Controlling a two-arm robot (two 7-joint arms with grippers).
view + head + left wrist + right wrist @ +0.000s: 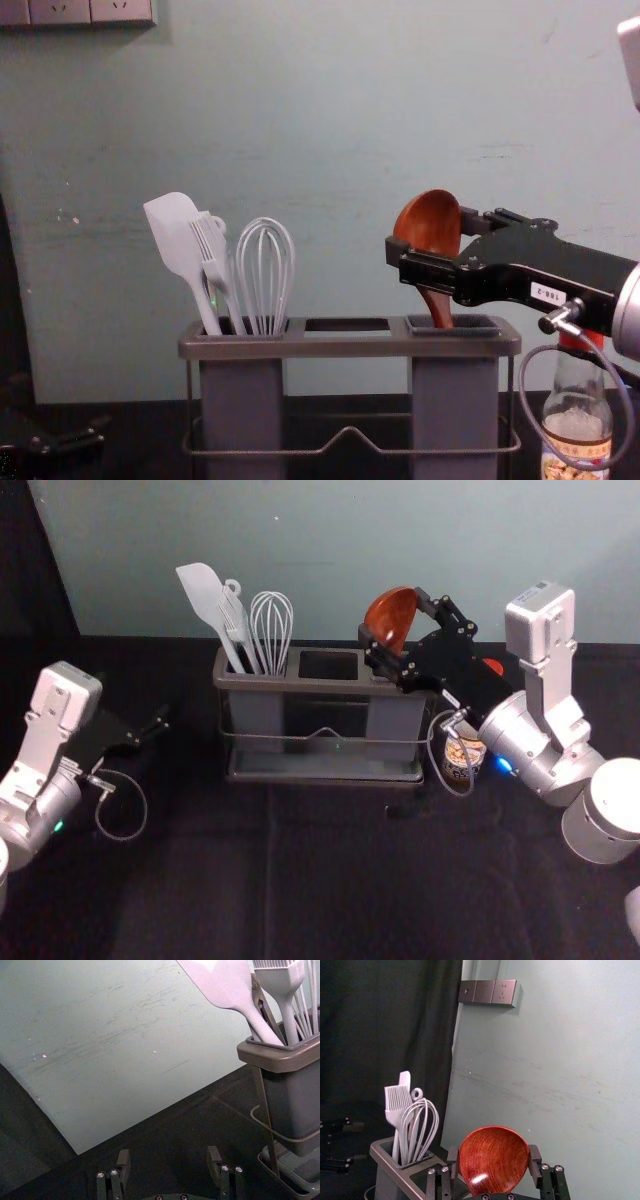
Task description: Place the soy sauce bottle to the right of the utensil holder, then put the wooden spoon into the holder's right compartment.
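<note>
The right gripper (393,620) is opening around the wooden spoon's bowl, with the handle inside the right compartment (455,420) of the utensil holder (350,346). The soy sauce bottle (577,425) stands to its right. The left gripper (160,723) is parked at left, opened wide.

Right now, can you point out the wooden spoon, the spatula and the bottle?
Wooden spoon (493,1157), right wrist view: the hollow of its bowl.
Spatula (176,232), chest view: its broad head.
Bottle (578,424), chest view: its body, above the label.
</note>
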